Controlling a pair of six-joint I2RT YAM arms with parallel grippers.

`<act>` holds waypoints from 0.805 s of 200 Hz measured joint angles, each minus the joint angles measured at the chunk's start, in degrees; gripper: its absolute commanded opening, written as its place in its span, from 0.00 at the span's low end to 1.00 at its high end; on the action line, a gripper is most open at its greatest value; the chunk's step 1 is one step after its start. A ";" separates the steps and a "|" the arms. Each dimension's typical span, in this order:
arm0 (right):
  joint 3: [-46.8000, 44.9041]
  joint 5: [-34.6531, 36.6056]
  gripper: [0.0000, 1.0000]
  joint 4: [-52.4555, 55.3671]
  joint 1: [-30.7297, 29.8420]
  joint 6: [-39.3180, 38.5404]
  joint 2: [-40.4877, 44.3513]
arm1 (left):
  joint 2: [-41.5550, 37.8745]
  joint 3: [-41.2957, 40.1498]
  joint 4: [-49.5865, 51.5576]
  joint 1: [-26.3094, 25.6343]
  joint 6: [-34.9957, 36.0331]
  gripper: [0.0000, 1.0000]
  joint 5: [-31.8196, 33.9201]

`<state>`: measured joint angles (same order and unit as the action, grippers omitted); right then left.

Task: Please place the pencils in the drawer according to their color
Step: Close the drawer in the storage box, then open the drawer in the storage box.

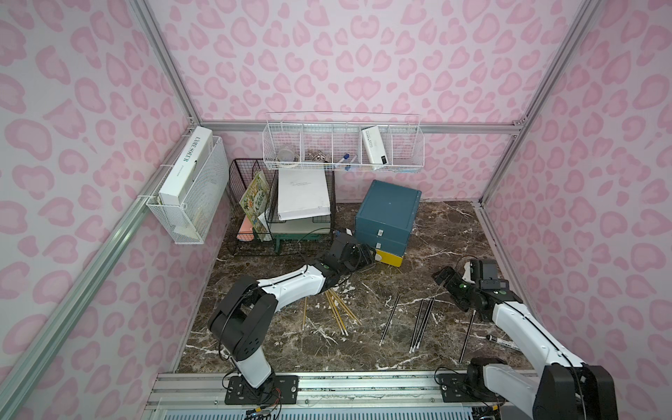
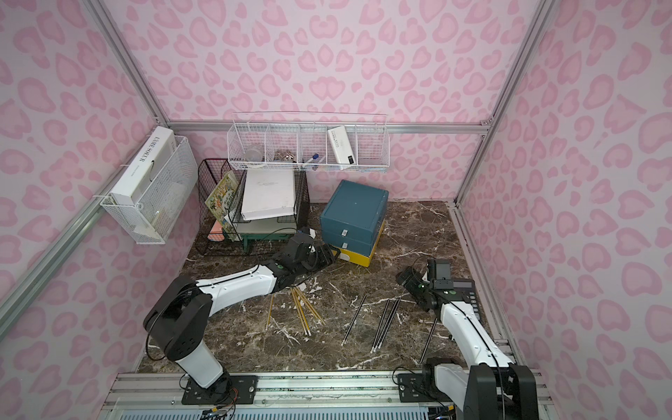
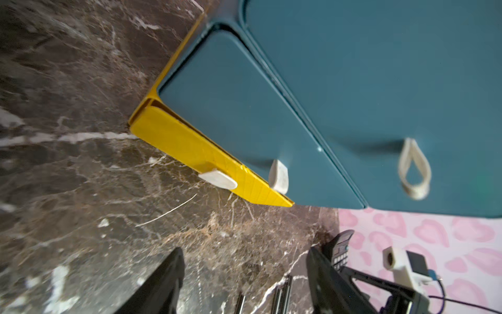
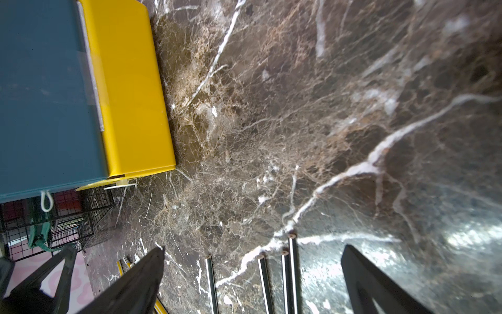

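Pencils lying loose, near; drawer barely out. Left gripper spread, empty, by its handle; right gripper spread too. Risk: slipping off small handle, dragging whole cabinet.

**pencilnerd:** what's around the black wire file rack?

**deskrat:** pink blotchy-print walls behind it, white wire shelf basket just above, another white wire basket beside it, dark brown marble tabletop underneath

Top views: I look down from high at the front toward the back wall; both hold the whole counter.
Left wrist: close behind left tool, facing drawer fronts.
Right wrist: low over counter behind right tool; shares drawer's yellow corner.
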<state>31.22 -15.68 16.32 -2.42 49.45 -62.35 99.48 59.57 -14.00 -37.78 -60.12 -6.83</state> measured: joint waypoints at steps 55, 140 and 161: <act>0.66 0.00 1.00 -0.02 0.02 -0.24 -0.96 | 6.91 2.86 -9.29 0.37 -4.24 0.59 -4.81; 1.11 -0.02 1.00 -0.22 0.02 -0.87 -1.84 | 11.67 6.08 -11.74 0.87 -4.42 0.38 -5.73; 1.27 -0.02 1.00 -0.24 0.02 -1.11 -2.10 | 11.80 6.27 -12.04 1.09 -4.39 0.36 -5.75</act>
<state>32.49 -15.70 16.08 -2.39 48.34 -64.45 111.28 65.84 -26.04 -36.69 -64.51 -12.58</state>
